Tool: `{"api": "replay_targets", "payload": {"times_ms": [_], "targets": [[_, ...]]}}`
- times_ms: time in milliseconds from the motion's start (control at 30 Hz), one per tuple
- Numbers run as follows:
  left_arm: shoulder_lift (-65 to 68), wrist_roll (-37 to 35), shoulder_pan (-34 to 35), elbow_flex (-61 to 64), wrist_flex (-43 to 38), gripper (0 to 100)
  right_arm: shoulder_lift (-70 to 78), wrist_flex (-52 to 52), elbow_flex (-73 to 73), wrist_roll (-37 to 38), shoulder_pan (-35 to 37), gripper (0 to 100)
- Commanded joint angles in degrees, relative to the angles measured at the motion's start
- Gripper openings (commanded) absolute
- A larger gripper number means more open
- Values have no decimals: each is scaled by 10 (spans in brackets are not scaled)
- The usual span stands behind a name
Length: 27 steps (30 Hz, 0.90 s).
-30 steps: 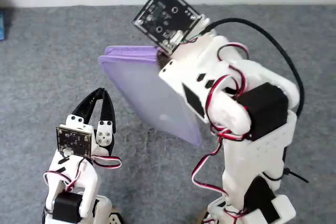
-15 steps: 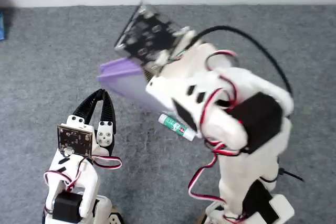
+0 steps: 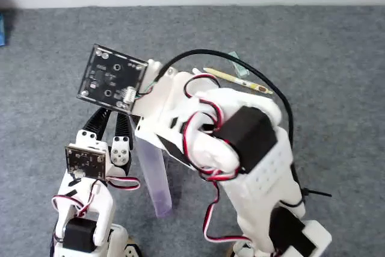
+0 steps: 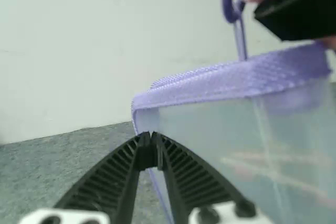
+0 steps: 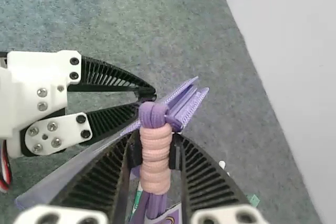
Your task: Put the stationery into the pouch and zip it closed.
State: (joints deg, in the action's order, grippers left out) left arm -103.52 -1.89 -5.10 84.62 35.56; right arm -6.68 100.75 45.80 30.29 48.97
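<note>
The translucent purple pouch [image 3: 154, 176] hangs edge-on from my right gripper [image 5: 155, 138], which is shut on the pink coiled zipper pull [image 5: 155, 163]. In the left wrist view the pouch [image 4: 236, 129] hangs close ahead, its woven zipper band [image 4: 236, 80] on top. My left gripper [image 4: 149, 140] is shut, its tips against the pouch's corner. The right wrist view shows that gripper [image 5: 148, 96] meeting the zipper band's end [image 5: 184, 103]. A yellow pencil [image 3: 237, 78] lies on the table behind the right arm.
Grey carpet-like table [image 3: 337, 58] runs to a pale wall at the back. A small green item [image 3: 233, 58] lies by the pencil. The bulky right arm [image 3: 240, 142] covers the table's middle. Open room lies at the far left and right.
The right arm swung left with the pouch, which turned from broadside to edge-on beside the left gripper. The glue stick seen half a second ago is now covered. The left arm kept still.
</note>
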Motion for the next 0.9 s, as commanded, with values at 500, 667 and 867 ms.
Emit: {"api": "replay_targets", "payload": {"times_ms": [500,667,867], "targets": [[-5,-1,84,-236,236,14,89,-22,7,-18,-13,9],[-4,-1,63,-309,273,14,94,-106,4,-55,-48,9],[0,-4,-62,-364,350,13,124,-138,4,-65,-40,9]]}}
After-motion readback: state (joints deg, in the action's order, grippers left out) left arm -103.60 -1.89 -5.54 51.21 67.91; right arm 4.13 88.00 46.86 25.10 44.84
